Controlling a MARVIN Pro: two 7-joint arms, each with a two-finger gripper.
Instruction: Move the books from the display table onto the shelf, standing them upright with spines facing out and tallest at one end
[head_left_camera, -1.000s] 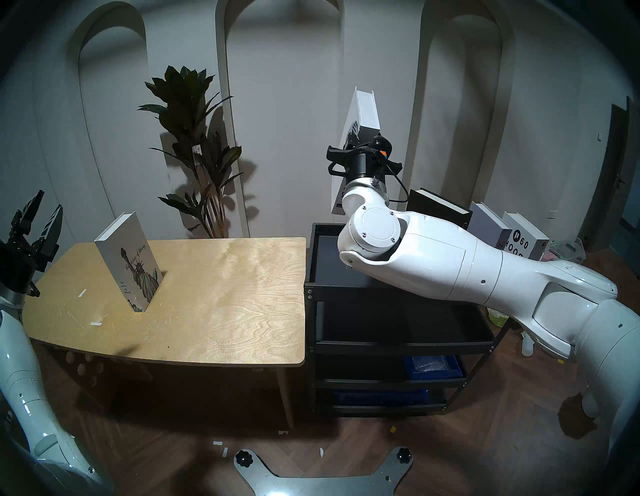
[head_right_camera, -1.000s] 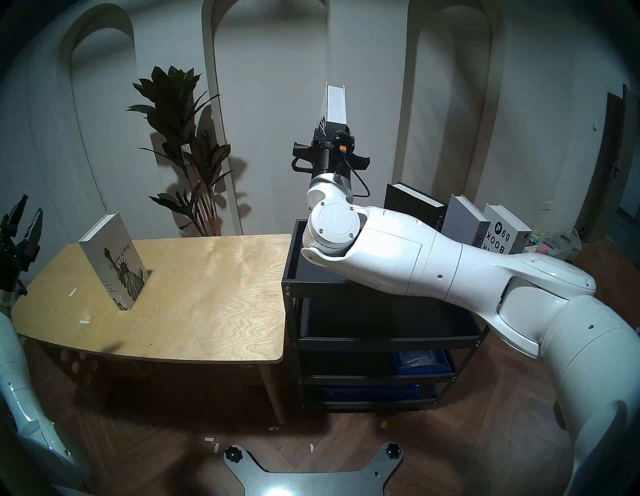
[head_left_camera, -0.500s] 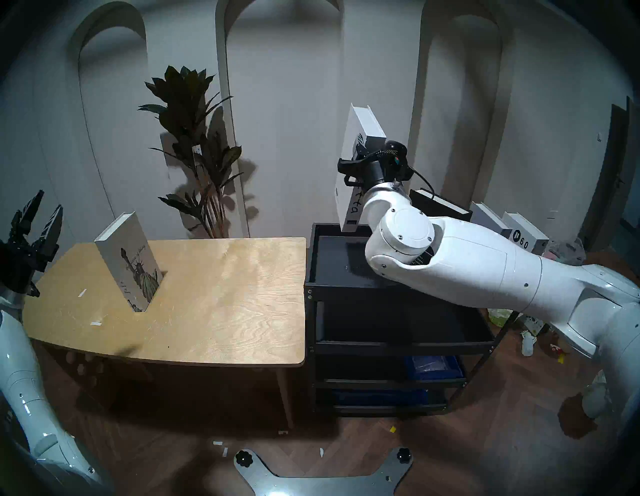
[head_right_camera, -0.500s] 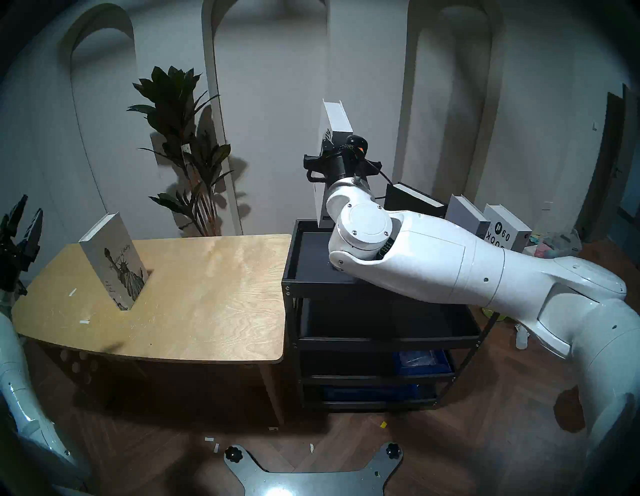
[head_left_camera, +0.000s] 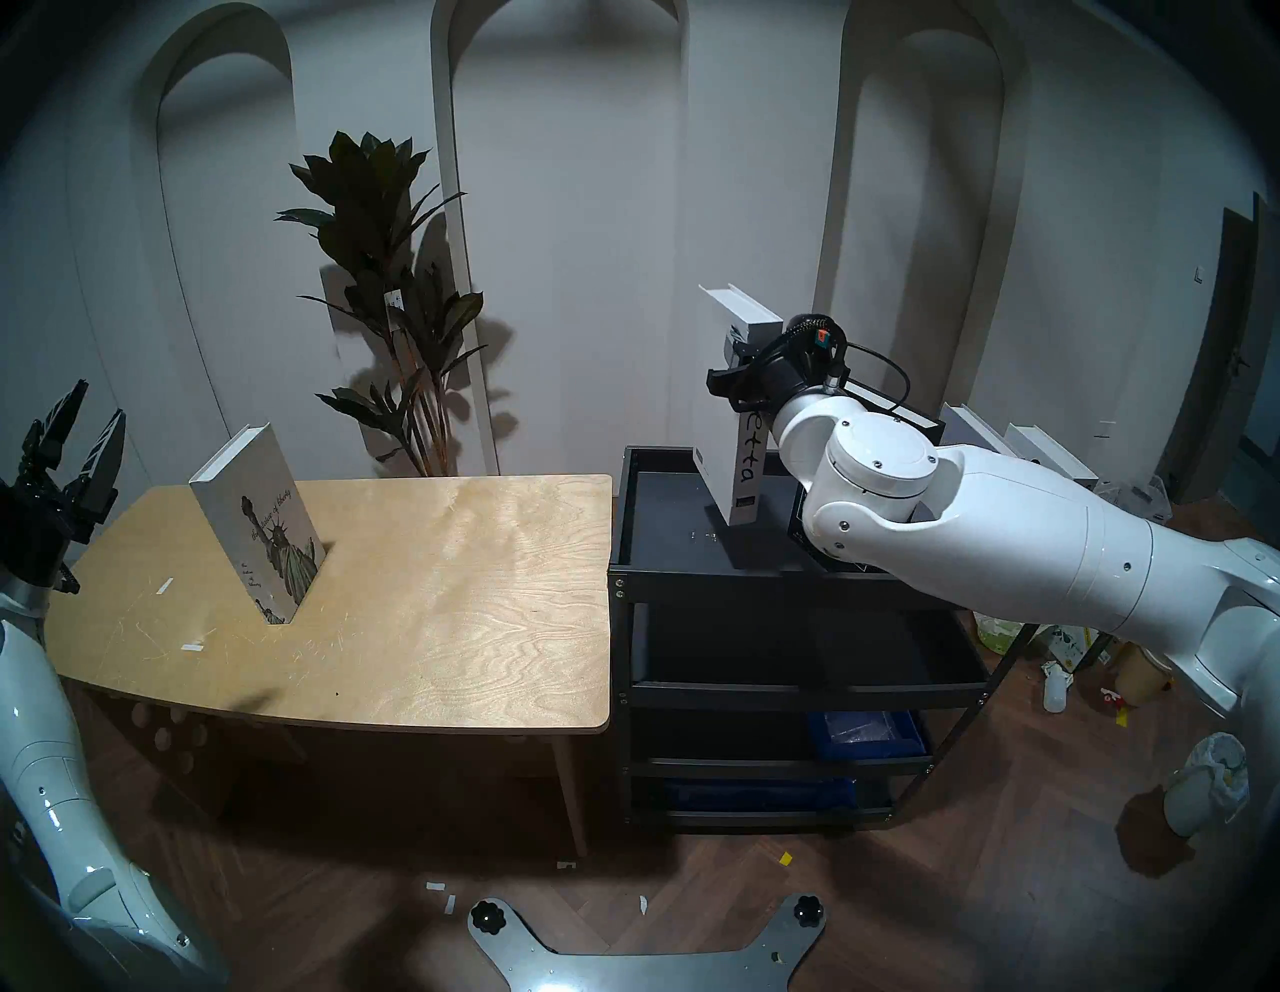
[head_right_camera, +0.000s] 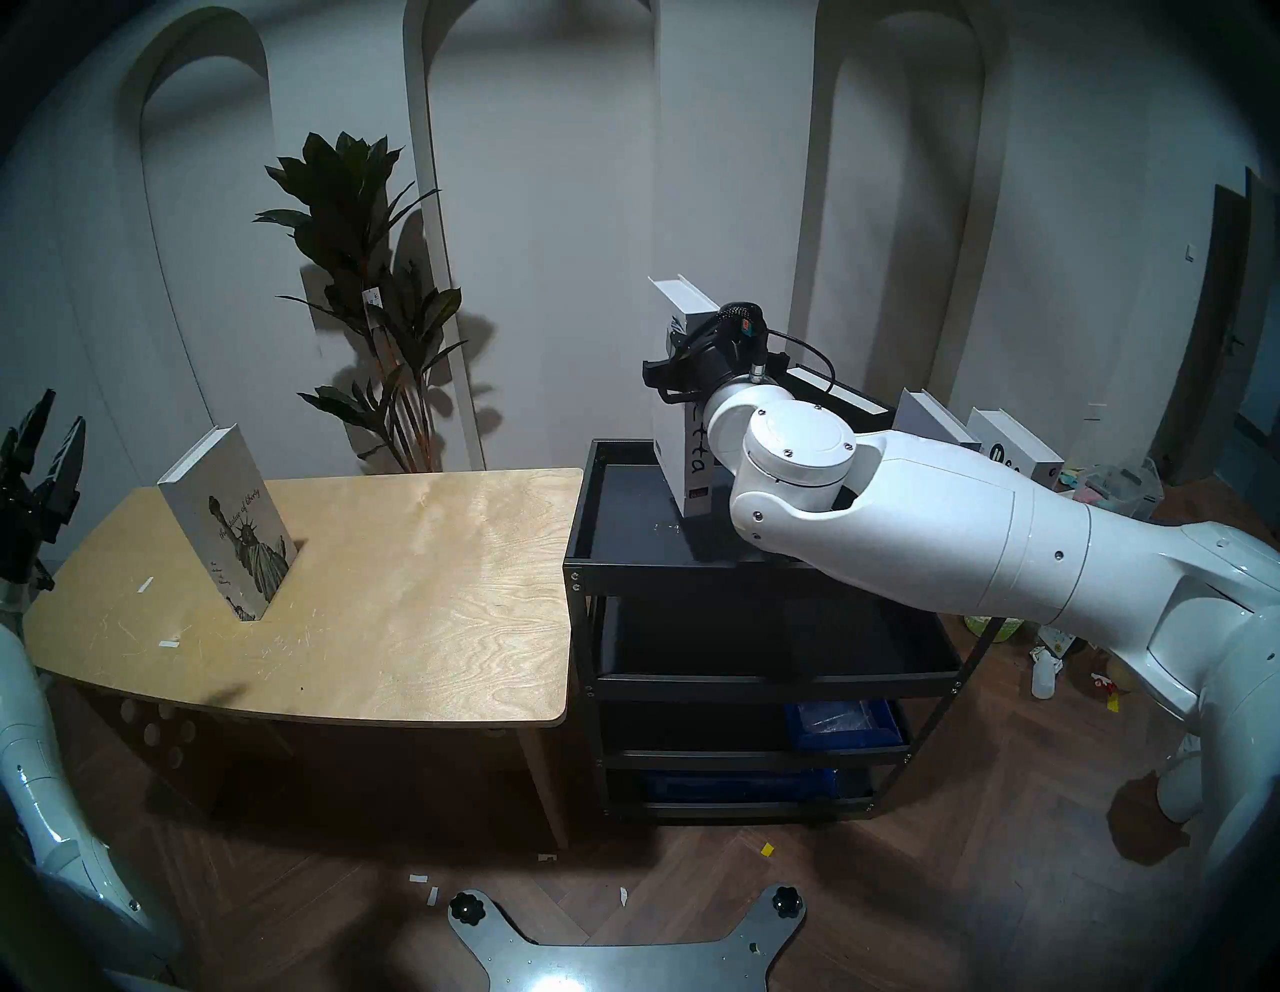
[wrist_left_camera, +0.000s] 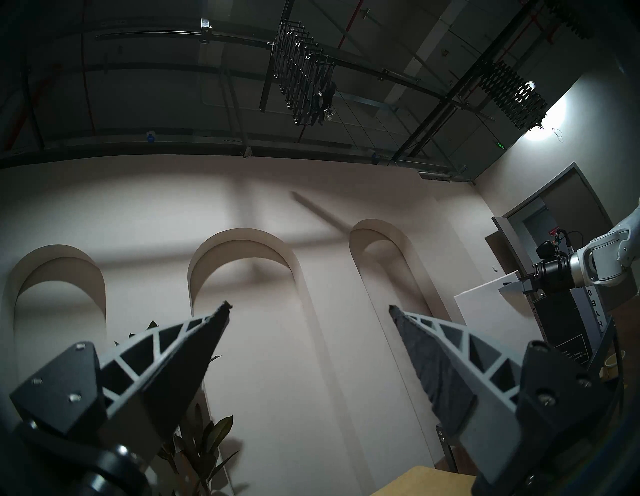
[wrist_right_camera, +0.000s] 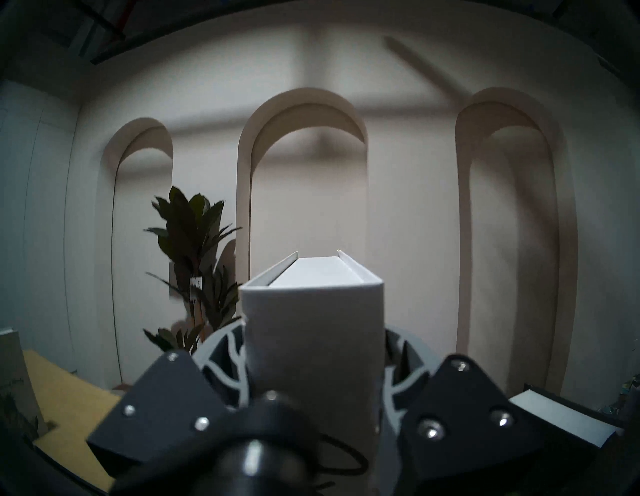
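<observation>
Both fingers of right pincer (wrist_right_camera: 313, 367) clamp white book (wrist_right_camera: 313, 332).

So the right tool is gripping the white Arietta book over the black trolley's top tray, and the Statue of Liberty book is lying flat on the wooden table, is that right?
Not quite. The Statue of Liberty book is not lying flat: it stands upright on the wooden table, as the head views show. The rest holds: the right tool grips the white Arietta book over the black trolley's top tray.

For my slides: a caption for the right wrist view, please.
Right gripper shut on the white book, spine toward the camera, arched wall niches behind.
</observation>
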